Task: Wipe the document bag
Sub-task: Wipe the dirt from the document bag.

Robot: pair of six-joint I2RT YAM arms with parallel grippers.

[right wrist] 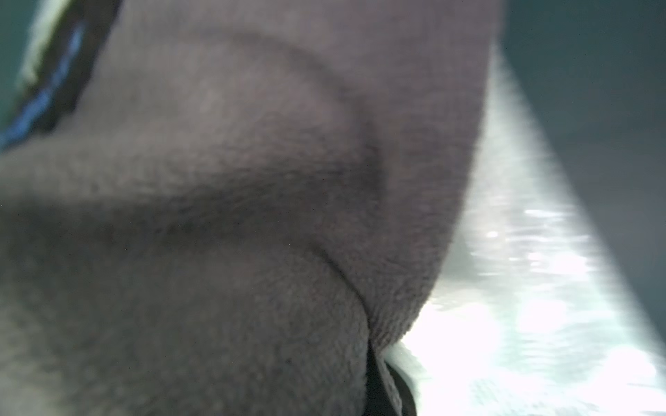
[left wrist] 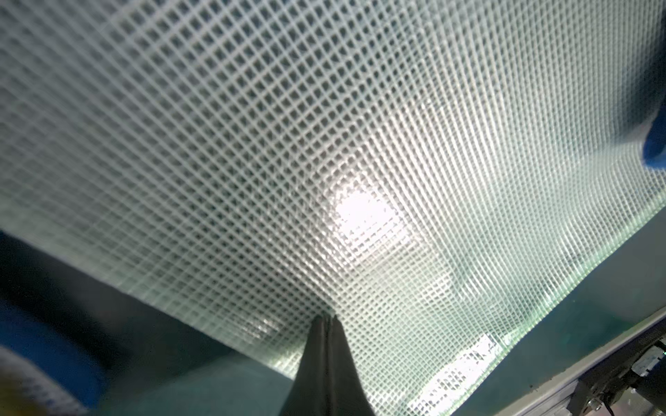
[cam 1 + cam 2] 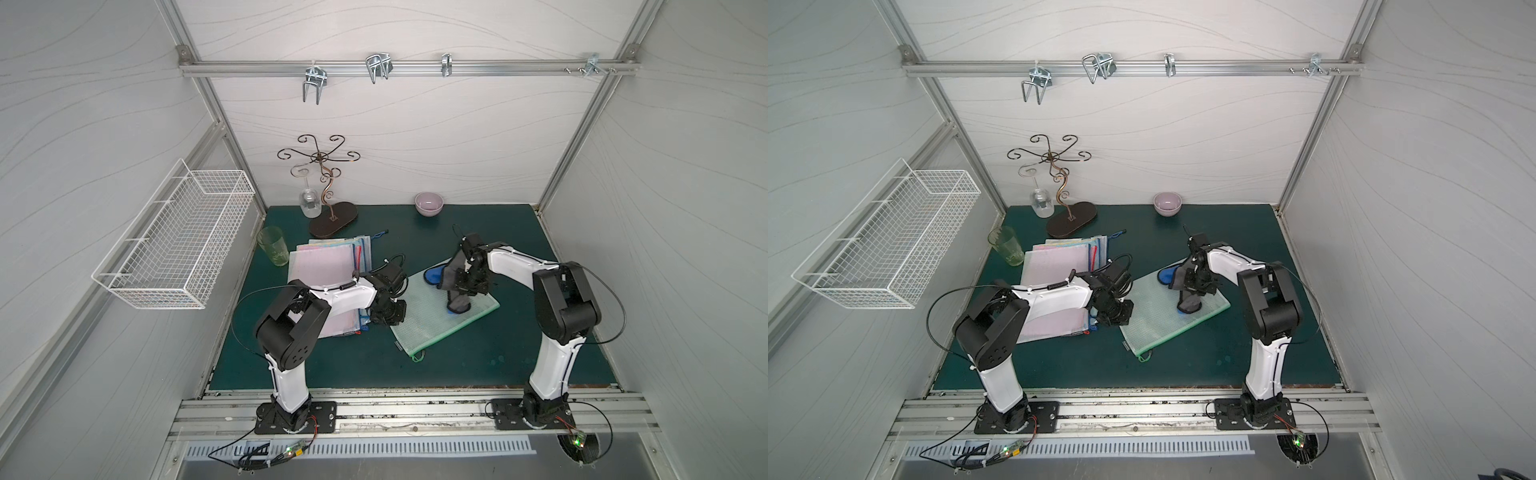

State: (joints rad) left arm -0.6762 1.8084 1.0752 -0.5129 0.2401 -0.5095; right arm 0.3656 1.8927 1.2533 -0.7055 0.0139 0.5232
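The document bag (image 3: pixel 436 328) lies flat near the middle of the worktop (image 3: pixel 478 365). It sits askew, and the corner with the green zip loop (image 3: pixel 419 355) points at the near edge. The left hand (image 3: pixel 387 316) is set on the bag's left edge with its fingers (image 2: pixel 317 345) closed together and empty, their tips pressing on the mesh. It seems to be pinning the bag in place.

Farther back, over the bag's far half, the right hand (image 3: pixel 466 286) is clamped on a grey cloth (image 3: pixel 459 306) with blue trim, whose hanging end touches the bag. The wiping stroke itself looks to be the step in hand. The next move likely calls for dragging the cloth across the mesh toward the near corner under light pressure. The left hand would need to press firmly enough that the bag does not slide or ruck up.

The bag is pale green, see-through plastic laid with a fine white grid and bound in green at the edge. It is glossy, with a bright glare in the left wrist view, and it puckers a little around the pressing fingertips.

A stack of other bags (image 3: pixel 320 266) lies toward the left edge, and a bowl (image 3: pixel 429 203) stands at the far edge.
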